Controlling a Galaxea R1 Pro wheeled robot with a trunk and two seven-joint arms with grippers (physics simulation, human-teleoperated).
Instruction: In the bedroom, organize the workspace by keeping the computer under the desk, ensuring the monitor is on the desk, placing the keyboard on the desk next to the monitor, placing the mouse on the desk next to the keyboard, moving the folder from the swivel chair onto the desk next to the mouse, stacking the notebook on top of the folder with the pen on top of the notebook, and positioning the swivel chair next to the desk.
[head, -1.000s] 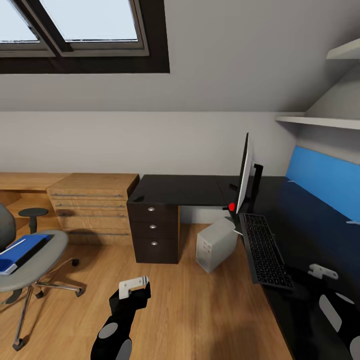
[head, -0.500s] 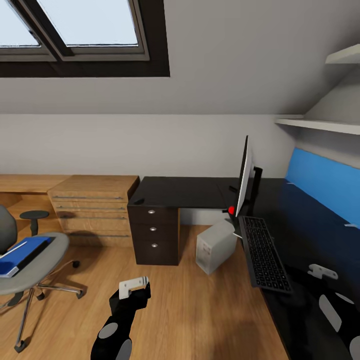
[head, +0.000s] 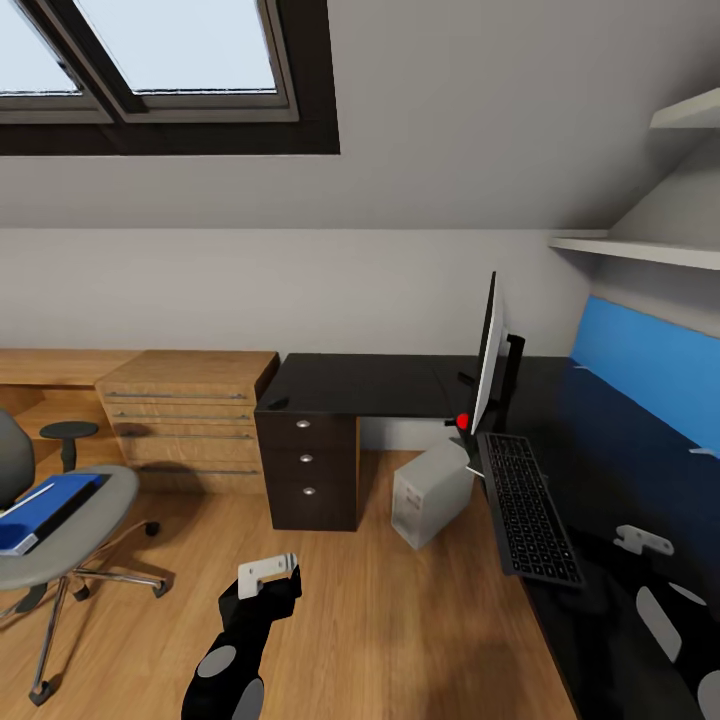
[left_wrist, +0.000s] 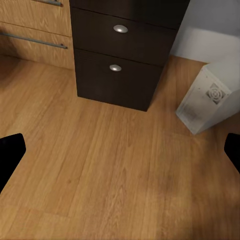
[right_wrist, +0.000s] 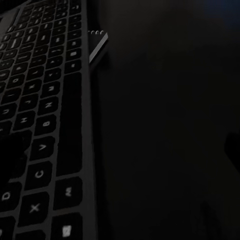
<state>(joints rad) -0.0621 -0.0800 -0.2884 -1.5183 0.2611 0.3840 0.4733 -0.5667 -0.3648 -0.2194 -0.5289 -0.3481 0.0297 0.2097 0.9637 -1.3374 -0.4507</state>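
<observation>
Left gripper is spread wide over the floor — computer just ahead; right gripper, also parted, hovers beside the keyboard on the worktop.

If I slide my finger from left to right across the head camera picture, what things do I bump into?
Swivel chair with the blue folder on its seat → wooden drawer unit → black desk drawers → white computer on the floor → keyboard on the desk → blue wall panel.

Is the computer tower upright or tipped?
Upright: the computer tower stands turned at an angle on the floor beside the desk.
</observation>
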